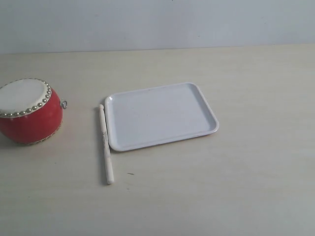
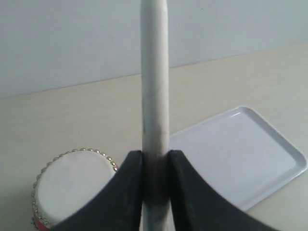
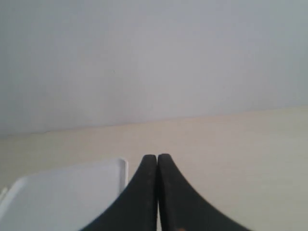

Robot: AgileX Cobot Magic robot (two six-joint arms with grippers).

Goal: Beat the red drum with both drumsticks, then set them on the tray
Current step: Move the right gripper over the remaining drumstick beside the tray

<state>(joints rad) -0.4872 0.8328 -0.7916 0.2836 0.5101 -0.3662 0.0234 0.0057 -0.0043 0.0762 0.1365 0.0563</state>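
The red drum (image 1: 30, 111) stands at the left edge of the table, cream skin up. The white tray (image 1: 160, 115) lies empty in the middle. One drumstick (image 1: 106, 144) rests on the table along the tray's left rim. Neither arm shows in the exterior view. In the left wrist view my left gripper (image 2: 155, 159) is shut on the other drumstick (image 2: 154, 82), which points away from the camera, with the drum (image 2: 72, 183) and tray (image 2: 236, 154) below. My right gripper (image 3: 157, 161) is shut with nothing in it, above the table beside a corner of the tray (image 3: 62, 192).
The table (image 1: 236, 187) is pale wood with a plain grey wall (image 1: 157, 22) behind its far edge. A small dark speck (image 1: 130, 173) lies near the lying stick's near end.
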